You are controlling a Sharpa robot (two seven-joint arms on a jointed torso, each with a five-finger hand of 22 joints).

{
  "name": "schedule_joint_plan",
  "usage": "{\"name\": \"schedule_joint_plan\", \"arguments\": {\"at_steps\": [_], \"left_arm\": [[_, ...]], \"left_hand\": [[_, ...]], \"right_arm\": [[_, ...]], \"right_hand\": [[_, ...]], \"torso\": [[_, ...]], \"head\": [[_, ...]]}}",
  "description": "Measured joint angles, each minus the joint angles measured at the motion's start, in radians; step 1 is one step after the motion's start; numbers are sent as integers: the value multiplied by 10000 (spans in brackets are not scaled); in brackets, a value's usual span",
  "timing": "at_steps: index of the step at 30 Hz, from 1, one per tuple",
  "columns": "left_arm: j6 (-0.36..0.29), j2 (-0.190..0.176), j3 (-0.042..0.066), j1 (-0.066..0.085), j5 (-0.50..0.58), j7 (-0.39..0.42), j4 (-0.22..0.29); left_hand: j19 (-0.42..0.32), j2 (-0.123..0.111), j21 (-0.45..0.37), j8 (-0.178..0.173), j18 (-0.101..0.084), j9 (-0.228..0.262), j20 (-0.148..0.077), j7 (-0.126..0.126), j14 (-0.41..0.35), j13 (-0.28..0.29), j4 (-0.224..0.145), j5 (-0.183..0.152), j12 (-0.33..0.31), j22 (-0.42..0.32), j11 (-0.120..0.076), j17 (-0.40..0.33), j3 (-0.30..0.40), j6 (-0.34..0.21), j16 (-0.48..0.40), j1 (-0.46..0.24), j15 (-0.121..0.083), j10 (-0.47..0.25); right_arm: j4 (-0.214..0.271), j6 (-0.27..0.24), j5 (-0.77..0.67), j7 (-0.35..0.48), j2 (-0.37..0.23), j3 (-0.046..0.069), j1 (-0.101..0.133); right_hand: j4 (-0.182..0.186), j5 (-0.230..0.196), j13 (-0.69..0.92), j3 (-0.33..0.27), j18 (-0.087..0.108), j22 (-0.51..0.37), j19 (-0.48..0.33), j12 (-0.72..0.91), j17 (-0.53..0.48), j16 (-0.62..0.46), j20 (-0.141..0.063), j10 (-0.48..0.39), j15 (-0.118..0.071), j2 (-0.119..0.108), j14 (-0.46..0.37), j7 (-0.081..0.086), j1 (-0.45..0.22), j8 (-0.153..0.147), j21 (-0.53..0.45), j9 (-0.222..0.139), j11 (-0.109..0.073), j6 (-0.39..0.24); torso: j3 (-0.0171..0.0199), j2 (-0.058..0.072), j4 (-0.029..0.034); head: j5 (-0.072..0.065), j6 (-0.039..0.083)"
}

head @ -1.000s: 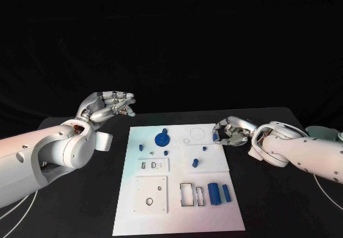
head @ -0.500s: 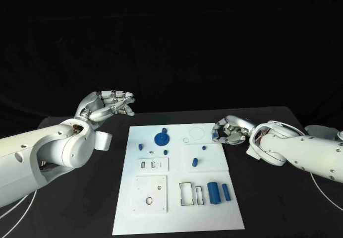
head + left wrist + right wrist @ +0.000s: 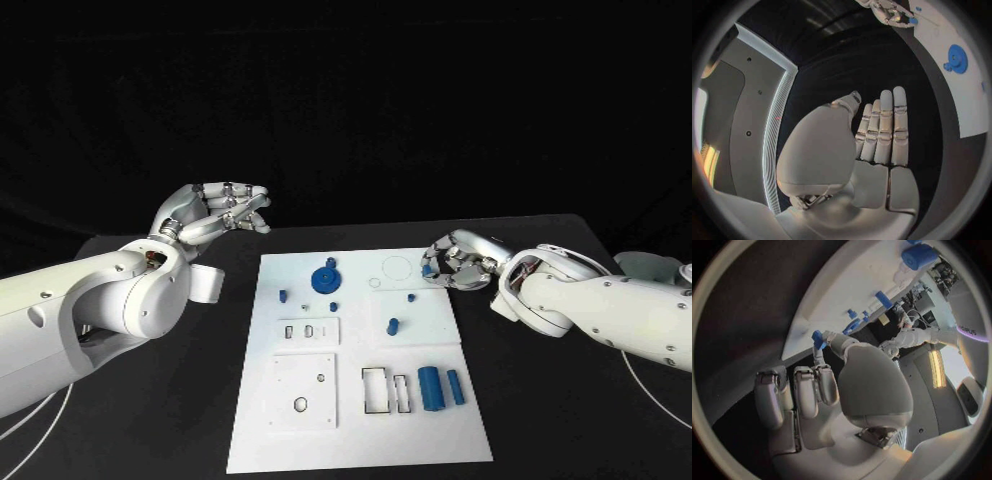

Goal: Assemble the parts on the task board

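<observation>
Black cloth backs the black table, and on it we see the white task board with its blue parts: a round disc, two cylinders near the front edge, and small pegs between.

Our right hand pinches a small blue part between thumb and a fingertip; from the wrist camera it looks like a short peg, though we cannot tell its exact shape. Over the last second this hand has drifted slightly inward, so that it now reaches the board's far right edge, near the outlined ring. We judge that the part is being carried toward a seat on the board, not yet placed.

Our left hand has stayed raised off the board's far left corner, fingers curled, holding nothing.
</observation>
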Motion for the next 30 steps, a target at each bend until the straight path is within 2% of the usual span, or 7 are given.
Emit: {"name": "schedule_joint_plan", "arguments": {"at_steps": [4,8,14,21,27,30], "left_arm": [[6,7,-2,0,0,-3,-23],[11,39,-8,0,0,-7,-83],[19,214,-19,-1,0,-17,-271],[37,476,-25,-1,9,-25,-553],[48,654,-30,-1,17,-30,-721],[52,725,-32,-1,20,-34,-759]], "left_hand": [[0,0,0,0,0,9,0,0,0,0,0,0,0,0,0,0,0,0,0,0,0,0],[0,0,0,0,-1,9,0,0,0,0,0,0,0,-1,0,-1,0,0,0,0,0,0],[-36,0,0,0,-1,8,36,0,0,0,0,0,0,10,0,12,0,0,0,0,0,0],[-35,0,0,0,0,18,36,0,0,0,0,0,0,9,-1,11,0,0,0,0,0,0],[-35,0,0,0,0,17,36,0,0,0,0,0,0,9,0,10,0,0,0,0,0,0],[-36,0,0,0,-1,17,36,0,0,0,0,0,0,8,0,10,0,0,0,0,0,0]], "right_arm": [[485,-252,-74,-40,-97,9,29],[1077,-475,-238,-310,-83,18,153],[1798,-757,-798,-1199,552,26,249],[2073,-884,-1540,-2238,1575,-7,179],[2128,-872,-2171,-2946,2309,-80,-1],[2129,-835,-2463,-3218,2585,-119,-127]], "right_hand": [[1,91,0,58,0,0,0,0,0,0,0,0,0,54,0,8,-54,1,0,-1,0,-5],[15,93,-1,73,-1,-1,0,-20,-1,0,0,0,0,132,0,16,-132,1,0,-2,0,-13],[44,154,-2,102,0,-2,-1,-146,-2,0,0,-30,0,220,1,14,-220,1,0,-13,-29,-13],[55,153,-2,111,0,-2,-1,-147,-2,0,0,-59,0,254,1,12,-255,0,0,-24,-58,-14],[55,150,-2,111,0,-3,-1,-195,-3,0,0,-59,0,287,1,10,-291,0,0,-24,-58,-16],[55,149,-3,111,0,-3,-1,-195,-3,0,0,-59,0,303,1,9,-308,1,0,-24,-58,-18]], "torso": [[-11,-18,-4],[-30,-42,-12],[-78,-111,-27],[-146,-204,-4],[-203,-259,39],[-218,-270,57]], "head": [[21,-10],[57,-12],[170,-64],[375,-198],[539,-312],[611,-358]]}}
